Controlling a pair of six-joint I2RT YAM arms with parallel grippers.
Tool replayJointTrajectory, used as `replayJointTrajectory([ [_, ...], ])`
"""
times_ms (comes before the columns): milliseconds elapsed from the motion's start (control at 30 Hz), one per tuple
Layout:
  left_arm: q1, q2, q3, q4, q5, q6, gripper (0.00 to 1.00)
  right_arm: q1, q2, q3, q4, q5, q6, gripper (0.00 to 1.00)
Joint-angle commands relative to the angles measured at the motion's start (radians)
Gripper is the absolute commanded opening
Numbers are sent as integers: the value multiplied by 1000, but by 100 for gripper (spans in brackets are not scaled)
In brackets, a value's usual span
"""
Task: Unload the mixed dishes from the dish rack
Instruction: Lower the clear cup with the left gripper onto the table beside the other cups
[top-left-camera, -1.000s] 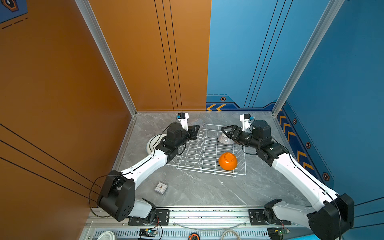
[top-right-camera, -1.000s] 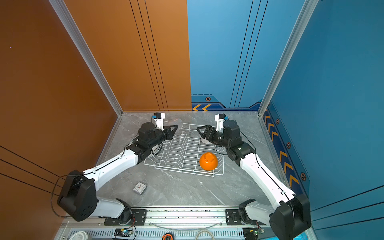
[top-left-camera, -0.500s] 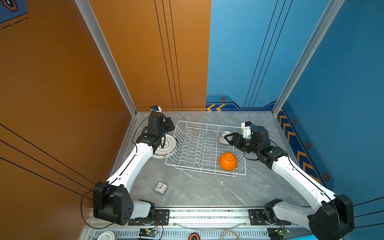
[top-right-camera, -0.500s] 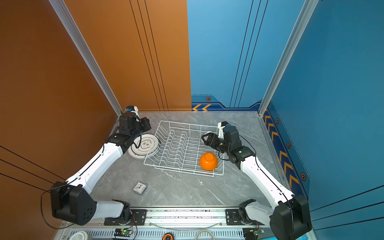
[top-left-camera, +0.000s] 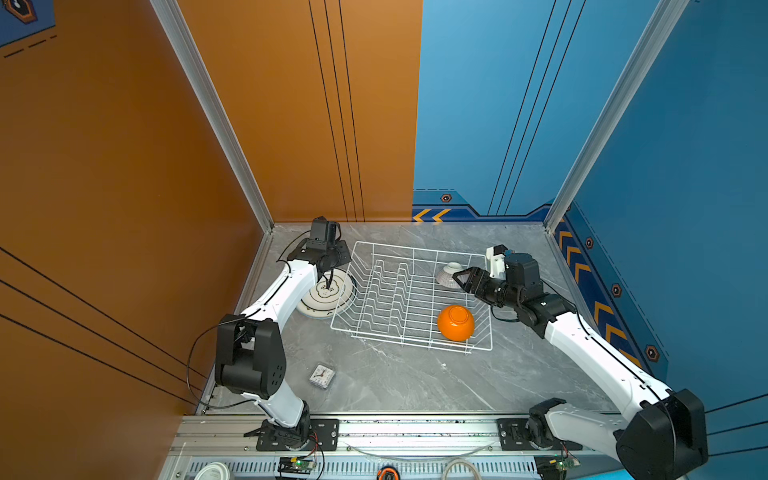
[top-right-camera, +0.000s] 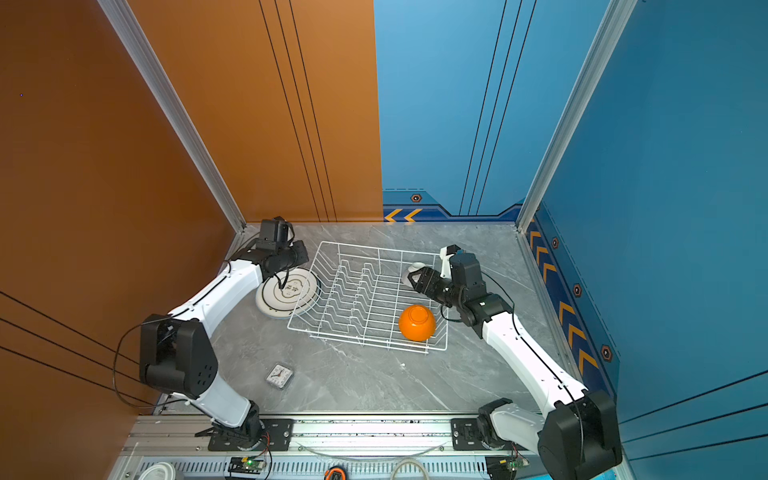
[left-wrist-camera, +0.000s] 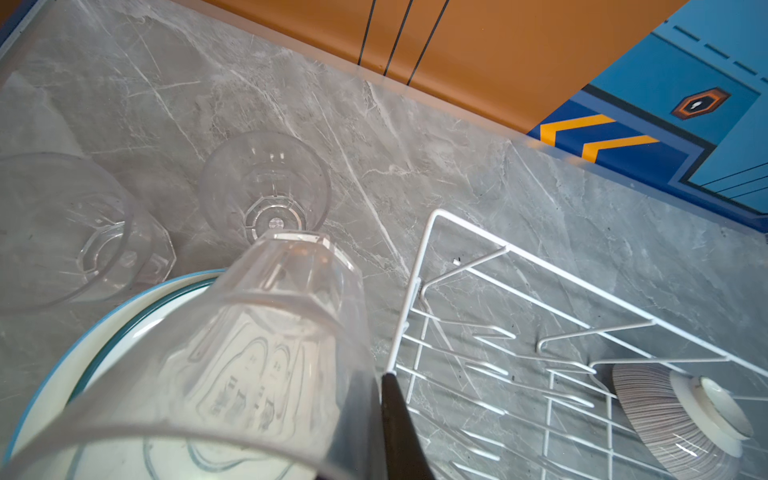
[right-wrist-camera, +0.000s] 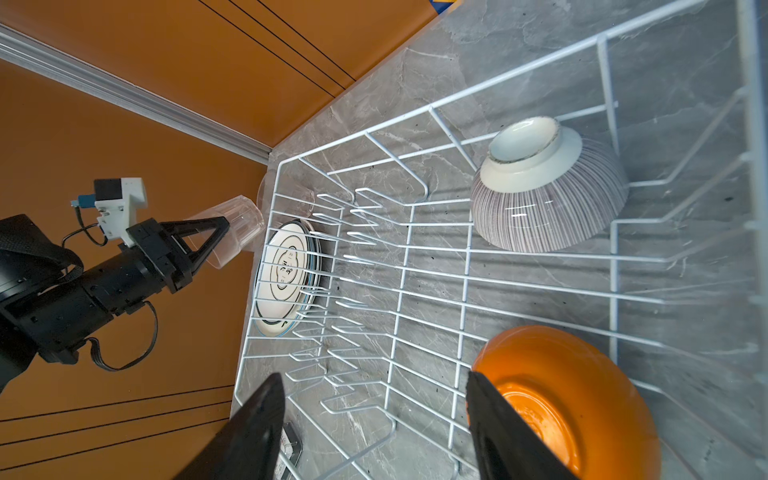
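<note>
Your left end effector (top-left-camera: 328, 283), clamped on a glass tumbler (left-wrist-camera: 270, 340), has swung out of the dish rack (top-left-camera: 415, 249) and now hangs over the plates (top-left-camera: 320, 301) beside it, so that glass is nearly unloaded. Still in the rack: ribbed bowl (top-left-camera: 448, 274) and orange bowl (top-left-camera: 456, 322), with your right end effector (top-left-camera: 459, 276) open and empty close by. Grey marble tabletop (top-left-camera: 395, 382); orange and blue walls.

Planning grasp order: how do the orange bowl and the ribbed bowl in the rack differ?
Colour: orange bowl is plain glossy orange; ribbed bowl is white with fine grey stripes. Size: orange bowl looks wider than ribbed bowl. Pose: orange bowl sits nearly level; ribbed bowl leans tilted. Both lie foot-up in the dish rack.
</note>
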Motion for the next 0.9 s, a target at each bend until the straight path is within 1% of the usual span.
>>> replayJointTrajectory([
  [0,-10,30,56,-38,21,36,0,-13,-26,-19,-38,-20,-27,70],
  [300,-65,121,160,-96,57,48,0,-33,-22,-25,-39,-37,-30,70],
  [633,-152,194,252,-131,94,45,0,-55,-30,-32,-45,-51,-34,70],
  [733,-152,226,297,-167,70,52,0,-63,-41,-32,-52,-52,-36,70],
  [867,-126,280,370,-223,58,66,0,-69,-58,-30,-79,-37,-56,70],
])
